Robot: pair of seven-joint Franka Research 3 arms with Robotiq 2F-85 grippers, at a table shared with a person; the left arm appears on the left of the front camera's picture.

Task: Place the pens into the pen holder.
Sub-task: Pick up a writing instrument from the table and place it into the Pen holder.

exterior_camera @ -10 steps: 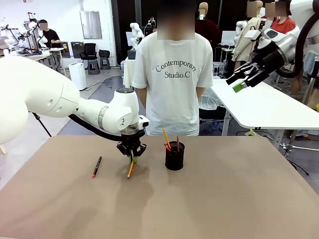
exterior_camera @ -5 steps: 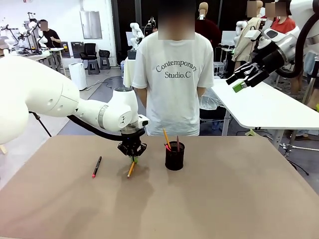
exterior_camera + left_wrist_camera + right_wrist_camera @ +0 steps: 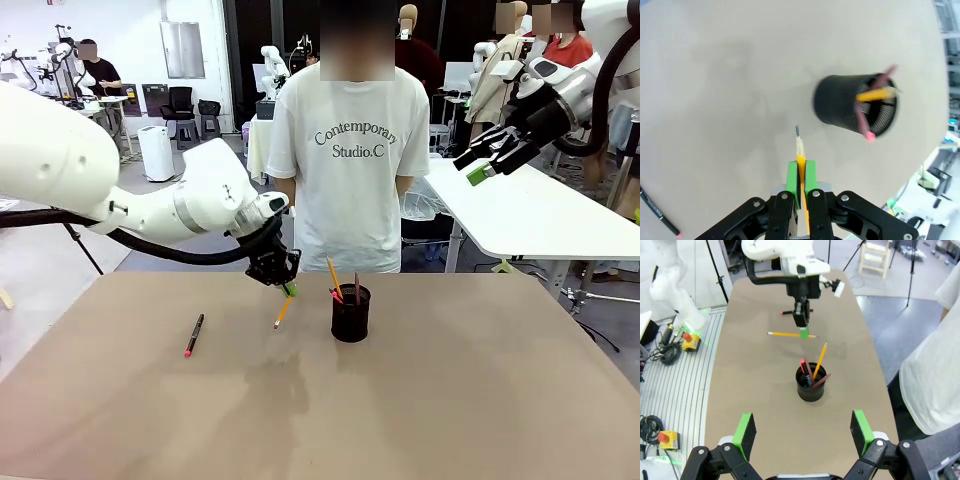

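Note:
My left gripper (image 3: 287, 289) is shut on a yellow-orange pencil (image 3: 282, 312) and holds it clear of the table, eraser end slanting down, just left of the pen holder (image 3: 350, 313). In the left wrist view the pencil (image 3: 800, 147) sticks out between the green pads, with the black mesh holder (image 3: 845, 102) ahead and to the right. The holder has a yellow pencil (image 3: 335, 275) and darker pens standing in it. A black pen with a red end (image 3: 193, 335) lies on the table to the left. My right gripper (image 3: 490, 160) hangs open, high at the right; in its own view (image 3: 804, 432) it looks down on the holder (image 3: 811, 385).
A person in a white T-shirt (image 3: 350, 170) stands at the far side of the brown table (image 3: 450, 400), directly behind the holder. A white table (image 3: 530, 215) stands to the right behind it.
My left gripper has lifted the yellow-orange pencil off the table and carried it up and to the right, towards the holder. The right arm has not moved.

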